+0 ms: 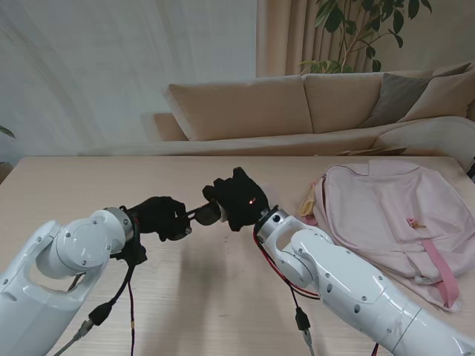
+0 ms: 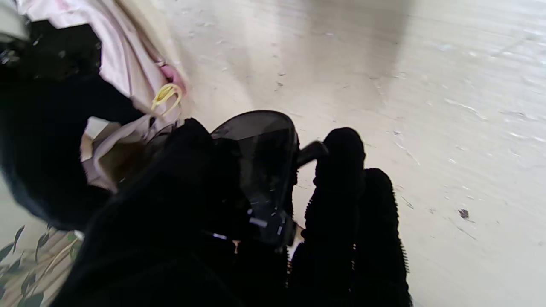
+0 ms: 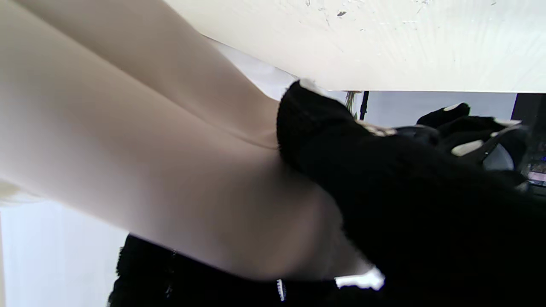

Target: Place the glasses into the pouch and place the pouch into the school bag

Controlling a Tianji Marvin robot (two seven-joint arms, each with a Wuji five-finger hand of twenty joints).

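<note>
Both hands meet above the middle of the table. My left hand (image 1: 159, 216), in a black glove, is shut on the dark glasses (image 1: 194, 212). In the left wrist view a dark lens (image 2: 260, 166) sits between the fingers (image 2: 341, 192), with one temple arm sticking out. My right hand (image 1: 237, 199) is shut on the beige pouch (image 1: 210, 215), whose open mouth (image 2: 111, 160) faces the glasses, right beside the lens. In the right wrist view the pouch (image 3: 149, 170) fills most of the frame. The pink school bag (image 1: 393, 219) lies flat on the table to the right.
A beige sofa (image 1: 297, 104) stands beyond the table's far edge, with a plant behind it. The bag has a pink strap (image 1: 444, 278) near the right edge and a yellow zip pull (image 2: 166, 94). Cables hang under both forearms.
</note>
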